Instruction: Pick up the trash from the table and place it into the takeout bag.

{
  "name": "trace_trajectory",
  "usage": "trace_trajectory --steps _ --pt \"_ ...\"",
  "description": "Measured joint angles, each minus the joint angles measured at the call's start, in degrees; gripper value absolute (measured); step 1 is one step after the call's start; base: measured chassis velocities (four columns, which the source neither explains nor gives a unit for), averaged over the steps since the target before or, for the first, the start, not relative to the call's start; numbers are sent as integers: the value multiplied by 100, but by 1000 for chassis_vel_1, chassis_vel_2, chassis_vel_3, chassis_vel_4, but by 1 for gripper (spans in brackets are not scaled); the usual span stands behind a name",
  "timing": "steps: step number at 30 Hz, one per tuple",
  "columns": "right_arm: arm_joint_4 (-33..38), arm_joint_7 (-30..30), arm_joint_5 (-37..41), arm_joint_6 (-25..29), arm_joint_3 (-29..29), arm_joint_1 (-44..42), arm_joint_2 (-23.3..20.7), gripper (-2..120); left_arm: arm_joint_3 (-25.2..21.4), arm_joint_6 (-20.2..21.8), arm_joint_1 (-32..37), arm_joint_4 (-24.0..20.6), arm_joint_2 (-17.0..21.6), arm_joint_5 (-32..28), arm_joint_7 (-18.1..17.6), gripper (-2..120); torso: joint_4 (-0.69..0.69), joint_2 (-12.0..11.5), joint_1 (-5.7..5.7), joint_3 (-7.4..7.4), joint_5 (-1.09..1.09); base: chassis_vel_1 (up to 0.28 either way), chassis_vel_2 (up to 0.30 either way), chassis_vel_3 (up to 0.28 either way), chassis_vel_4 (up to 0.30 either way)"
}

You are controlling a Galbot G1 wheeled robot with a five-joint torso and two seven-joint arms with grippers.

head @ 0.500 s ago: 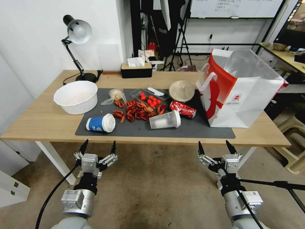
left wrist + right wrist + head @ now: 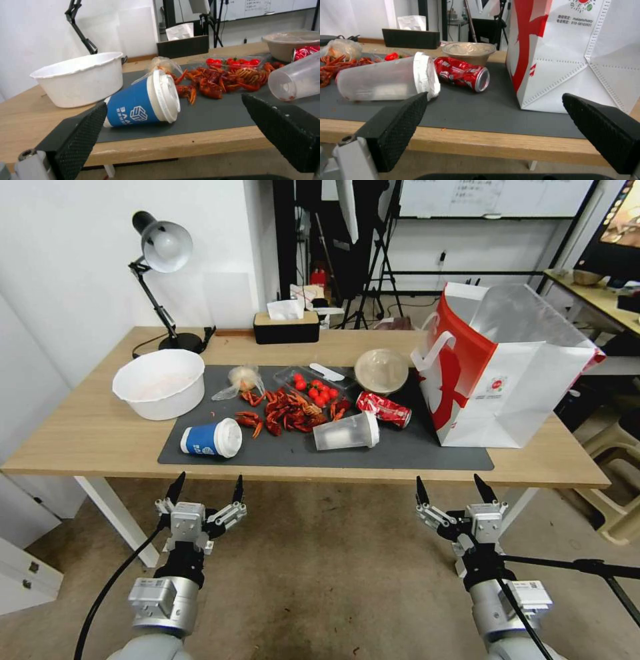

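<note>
Head view: the left gripper (image 2: 205,488) and the right gripper (image 2: 452,488) hang low in the frame below the bench (image 2: 87,440), both spread wide and holding nothing. The trash lies mid-frame on the grey mat (image 2: 413,450), and the takeout bag (image 2: 513,380) stands at the right.

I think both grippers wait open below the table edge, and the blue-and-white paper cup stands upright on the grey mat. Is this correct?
One thing is wrong: the blue-and-white paper cup is not upright; it lies on its side on the grey mat, as the left wrist view shows. The rest holds: the left gripper and the right gripper wait open below the table edge.
</note>
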Motion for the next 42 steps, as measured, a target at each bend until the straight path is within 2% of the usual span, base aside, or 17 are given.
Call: trace_trajectory --steps 18,21,23,26,30,32,38,42 --pt "0 0 1 -2 0 0 0 100 0 0 0 0 0 0 0 100 0 0 0 0 0 0 0 0 0" --pt "55 46 154 -179 53 60 -44 100 3 65 -34 -9 -22 -45 0 100 -1 0 0 0 2 0 0 0 0" --pt "127 99 283 -337 118 118 -87 100 14 195 -98 -47 -75 -127 -5 100 0 0 0 0 0 0 0 0 0" --pt "443 339 891 -1065 390 378 -274 100 120 919 -486 -321 -386 -604 -20 100 0 0 0 0 1 0 0 0 0" --pt "570 533 1423 -1423 490 528 -461 100 109 1171 -659 -455 -489 -892 -26 100 -2 0 2 1 3 0 0 0 0" --pt "572 560 1512 -1431 487 555 -497 100 94 1171 -661 -460 -479 -903 -25 100 2 0 2 0 -1 0 0 0 0" --pt "448 658 1732 -1252 348 648 -615 100 59 1046 -635 -424 -413 -909 -26 100 0 0 2 0 0 0 0 0 0" --pt "320 935 1916 -1077 65 781 -692 100 56 1011 -632 -400 -398 -909 -16 100 0 0 1 0 0 0 0 0 0"
